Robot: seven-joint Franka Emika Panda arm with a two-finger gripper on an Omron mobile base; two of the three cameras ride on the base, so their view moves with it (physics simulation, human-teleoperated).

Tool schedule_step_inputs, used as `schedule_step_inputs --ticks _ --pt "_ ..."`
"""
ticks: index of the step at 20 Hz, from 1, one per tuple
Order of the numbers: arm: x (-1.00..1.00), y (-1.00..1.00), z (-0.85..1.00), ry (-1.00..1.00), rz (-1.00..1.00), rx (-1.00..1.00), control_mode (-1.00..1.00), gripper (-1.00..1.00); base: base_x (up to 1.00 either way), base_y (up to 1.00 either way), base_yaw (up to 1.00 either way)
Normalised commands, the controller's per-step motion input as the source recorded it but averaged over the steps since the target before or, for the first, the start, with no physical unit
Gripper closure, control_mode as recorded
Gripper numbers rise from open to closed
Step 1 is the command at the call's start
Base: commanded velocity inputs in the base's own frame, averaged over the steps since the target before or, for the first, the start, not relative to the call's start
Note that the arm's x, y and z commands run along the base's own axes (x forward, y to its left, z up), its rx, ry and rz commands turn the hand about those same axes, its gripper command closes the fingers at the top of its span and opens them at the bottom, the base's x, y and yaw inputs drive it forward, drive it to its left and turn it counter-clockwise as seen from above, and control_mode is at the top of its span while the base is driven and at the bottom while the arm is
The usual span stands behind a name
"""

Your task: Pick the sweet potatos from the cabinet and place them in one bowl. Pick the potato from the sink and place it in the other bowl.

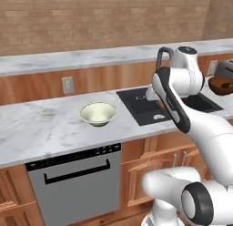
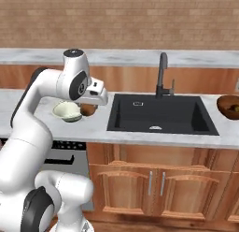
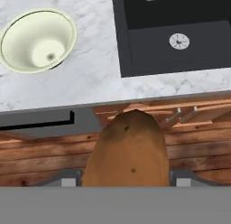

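left base: your gripper [image 1: 160, 103] sits mostly behind the arm over the sink [image 1: 136, 106]; pale bowl [image 1: 98, 113] left of it on the counter.
right base: potato [image 2: 88, 109] hangs under the hand, beside the pale bowl.
hand: jaws part-open, clamped on the potato's sides.

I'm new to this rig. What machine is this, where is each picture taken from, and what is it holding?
It is a white robot arm on a driving base in a rendered kitchen. Two cameras ride behind the arm, left and right; the third sits on its hand, looking down. The gripper is shut on the potato, an orange-brown tuber, above the counter's front edge. On the marble counter stands the other bowl, pale cream-green and empty, left of the black sink. A reddish-brown bowl stands right of the sink.
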Motion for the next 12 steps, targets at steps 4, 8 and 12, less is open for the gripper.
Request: schedule_step_inputs --ticks 4,8,12 --pt "0.00 0.00 0.00 0.00 0.00 0.00 1.00 1.00 0.61 0.76 -0.13" --pt "0.00 0.00 0.00 0.00 0.00 0.00 1.00 1.00 0.91 0.66 -0.16" --pt "0.00 0.00 0.00 0.00 0.00 0.00 1.00 1.00 0.92 0.25 -0.04"
